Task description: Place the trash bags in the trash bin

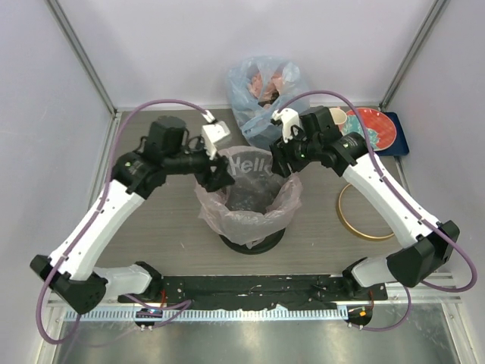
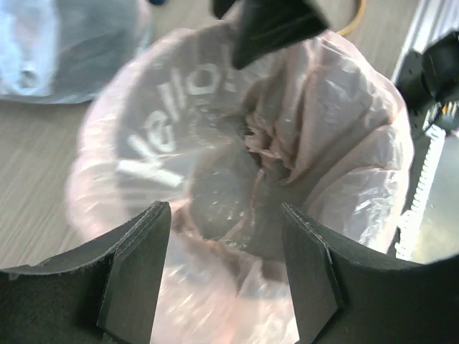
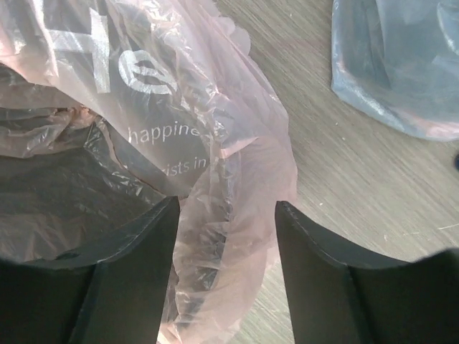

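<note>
Pale-pink translucent bag [image 1: 246, 199]: thin and crinkled, seated inside the bin [image 1: 254, 243] as a liner, mouth open, its edge turned outward and hanging in loose folds over the bin's upper wall; white "Hello" lettering shows on the far side, with smaller print below it in the right wrist view. Bin: round, black, standing upright at the middle of the counter [image 1: 151, 235], only its lower part showing beneath the draped film. Left end effector [image 1: 220, 176] [image 2: 224, 215]: at the bag's left rim, fingers [image 2: 136, 265] spread well apart over the mouth, nothing clamped. Right end effector [image 1: 279, 165] [image 3: 228, 208]: at the far right rim, fingers [image 3: 129, 251] likewise apart, with the draped pink edge lying below the gap and not pinched. Gold hoop [image 1: 340, 211]: flat on the counter right of the bin, apart from it, partly under the right arm. Bluish translucent bag [image 1: 258, 83] with reddish contents: behind the bin at the far edge. Dark blue tray [image 1: 398, 136] carrying a red plate [image 1: 373, 125]: far right corner.
</note>
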`<state>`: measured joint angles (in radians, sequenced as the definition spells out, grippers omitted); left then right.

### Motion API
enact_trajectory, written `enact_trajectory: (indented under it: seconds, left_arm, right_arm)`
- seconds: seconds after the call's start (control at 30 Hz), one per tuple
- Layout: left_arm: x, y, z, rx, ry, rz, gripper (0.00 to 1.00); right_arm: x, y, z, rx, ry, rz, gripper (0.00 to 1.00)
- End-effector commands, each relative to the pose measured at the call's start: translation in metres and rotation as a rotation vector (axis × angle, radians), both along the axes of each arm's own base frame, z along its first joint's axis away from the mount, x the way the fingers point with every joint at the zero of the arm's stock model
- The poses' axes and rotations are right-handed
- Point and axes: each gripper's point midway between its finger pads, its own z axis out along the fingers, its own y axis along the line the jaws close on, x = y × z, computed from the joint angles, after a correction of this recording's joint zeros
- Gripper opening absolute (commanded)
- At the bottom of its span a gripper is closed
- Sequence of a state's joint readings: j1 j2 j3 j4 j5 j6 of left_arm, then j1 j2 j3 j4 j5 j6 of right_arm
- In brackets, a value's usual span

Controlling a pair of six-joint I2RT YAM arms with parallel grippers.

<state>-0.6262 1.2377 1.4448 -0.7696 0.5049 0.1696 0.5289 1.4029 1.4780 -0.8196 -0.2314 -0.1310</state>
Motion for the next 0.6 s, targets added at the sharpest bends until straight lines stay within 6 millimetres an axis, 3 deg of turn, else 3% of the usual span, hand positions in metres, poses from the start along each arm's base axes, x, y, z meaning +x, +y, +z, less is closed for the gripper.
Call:
enact_trajectory:
  seconds: [0.0,0.03,0.13,0.23,0.47,0.57]
  left_arm:
    - [0.009,0.037,0.031,-0.080,-0.015,0.079,0.67]
    - [0.008,0.045,0.032,-0.079,-0.021,0.091,0.67]
    - [0.007,0.061,0.017,-0.073,0.027,0.106,0.67]
    - [0.009,0.070,0.004,-0.084,0.057,0.144,0.66]
    - [0.017,0.077,-0.002,-0.183,0.101,0.211,0.67]
    - [0.019,0.079,-0.008,-0.184,0.115,0.236,0.67]
  right_arm:
    - [-0.007,0.003,0.056,0.064,-0.118,0.050,0.68]
    - [-0.007,0.004,0.070,0.081,-0.150,0.061,0.71]
    - [-0.018,0.014,0.086,0.104,-0.159,0.145,0.72]
    - [-0.039,0.037,0.079,0.106,-0.114,0.269,0.67]
    - [-0.089,0.092,0.019,0.051,0.053,0.560,0.56]
    - [-0.110,0.102,-0.017,-0.013,0.129,0.684,0.56]
